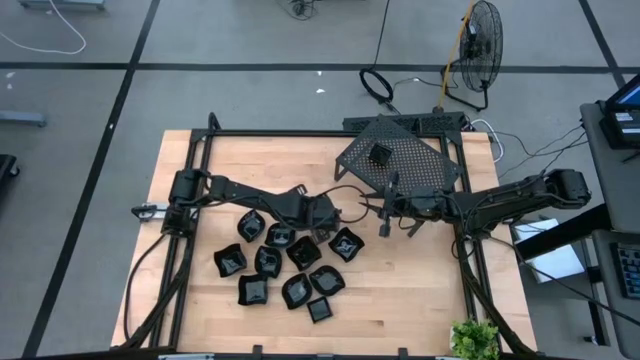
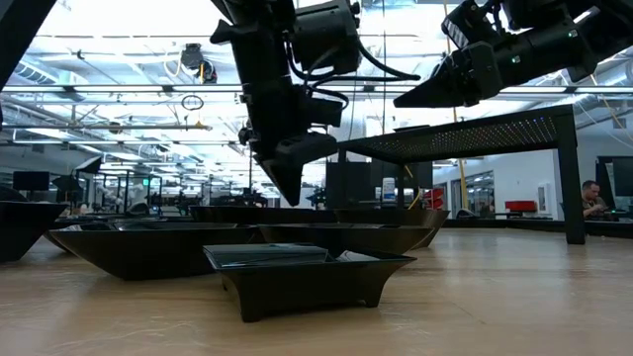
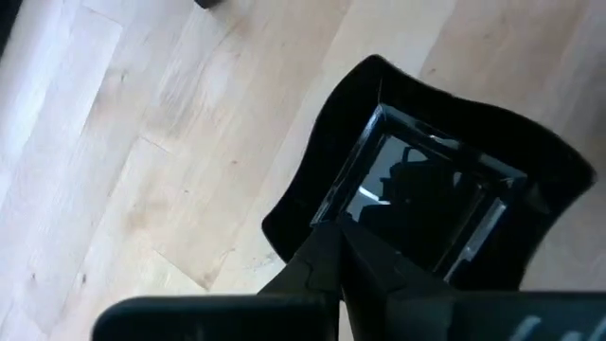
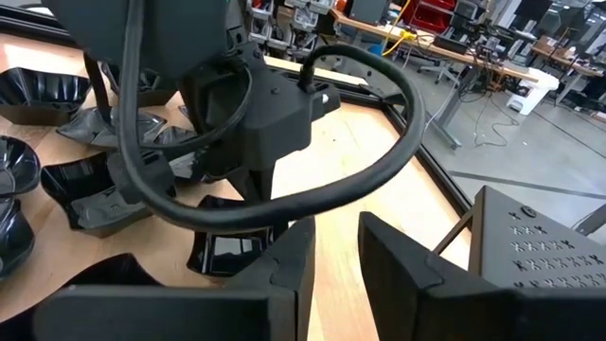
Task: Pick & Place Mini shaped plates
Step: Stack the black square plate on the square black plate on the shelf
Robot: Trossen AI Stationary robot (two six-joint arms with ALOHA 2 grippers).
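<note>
Your left gripper is hovering shut, empty, above a glossy black wavy-edged mini plate.
Your right gripper is hovering parted, empty, beside that plate; near the black perforated metal rack.

Ten small glossy black dishes with raised rims can be counted on the one pale wooden bench in the high view. An eleventh sits on the single black perforated metal rack. Whether another dish is hidden under an arm cannot be told. By shape, a few look square and the rest wavy-edged, but an exact split cannot be made out.

There are two dark arms, each carrying one two-finger gripper: the left gripper and the right gripper. Off the bench stands one round floor fan, and at the bench's front right corner one green leafy plant. One person shows in the room behind.
</note>
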